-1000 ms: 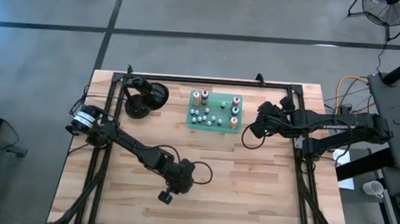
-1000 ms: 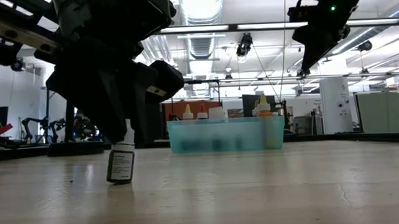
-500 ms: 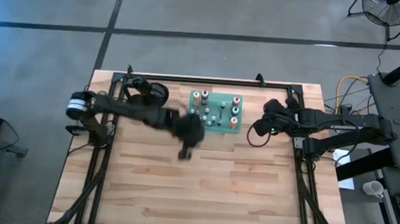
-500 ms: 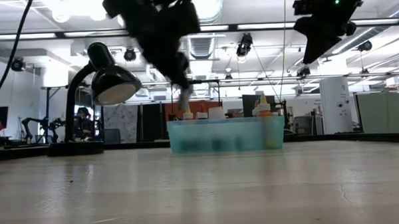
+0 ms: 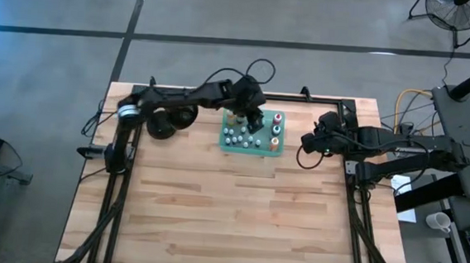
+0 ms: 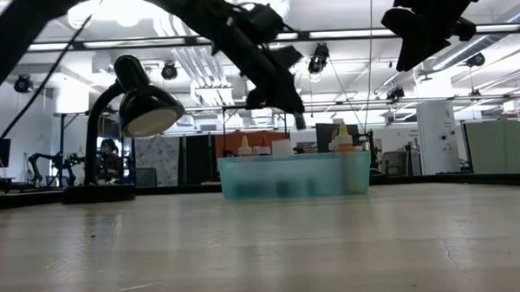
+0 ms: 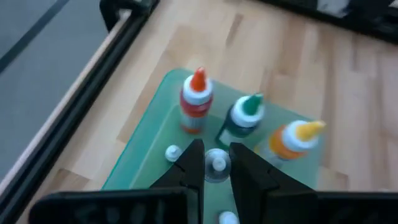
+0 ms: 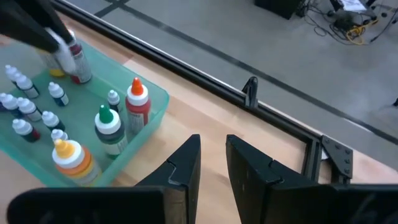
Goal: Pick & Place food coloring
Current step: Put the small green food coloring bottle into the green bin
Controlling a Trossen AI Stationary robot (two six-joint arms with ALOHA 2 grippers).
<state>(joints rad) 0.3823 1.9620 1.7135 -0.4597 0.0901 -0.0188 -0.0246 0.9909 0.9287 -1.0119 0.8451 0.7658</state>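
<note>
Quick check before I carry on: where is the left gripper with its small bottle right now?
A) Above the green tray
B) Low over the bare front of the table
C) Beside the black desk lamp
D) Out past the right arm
A: the left gripper holds a small bottle above the green tray.

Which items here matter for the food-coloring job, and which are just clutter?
Job:
- small bottle held in the left end effector
- food coloring bottles standing in the green tray

Just lying about:
- black desk lamp
- right end effector, waiting beside the tray
</note>
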